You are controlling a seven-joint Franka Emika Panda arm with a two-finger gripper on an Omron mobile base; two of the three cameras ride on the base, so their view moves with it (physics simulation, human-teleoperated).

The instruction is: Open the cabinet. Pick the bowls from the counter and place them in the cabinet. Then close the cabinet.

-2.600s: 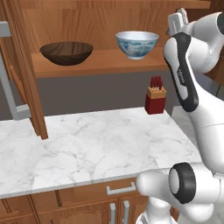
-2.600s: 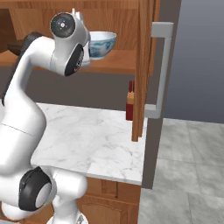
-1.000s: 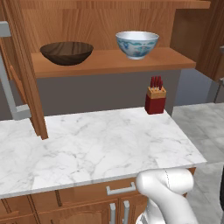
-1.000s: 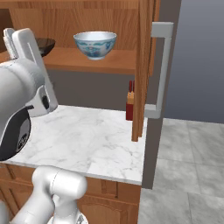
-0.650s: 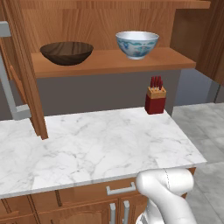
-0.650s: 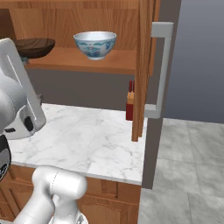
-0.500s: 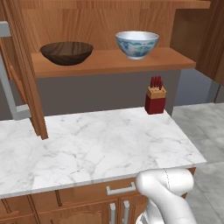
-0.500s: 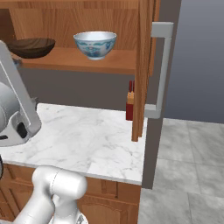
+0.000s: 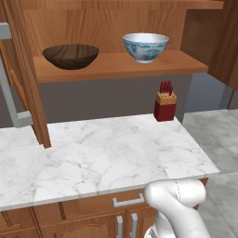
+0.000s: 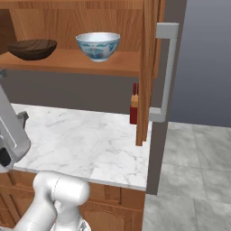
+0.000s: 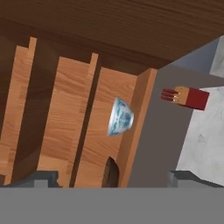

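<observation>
Both bowls were seen set side by side on the cabinet shelf [image 9: 176, 62]: the wooden bowl [image 9: 70, 56] at ten o'clock, the white bowl [image 9: 145, 46] at one o'clock. The desk [image 9: 107, 153] below held a knife block. The pincer [image 11: 113, 181] was spread wide, released, nothing grasped. The cabinet door [image 10: 149, 67] was left open, presumably awaiting closing.
</observation>
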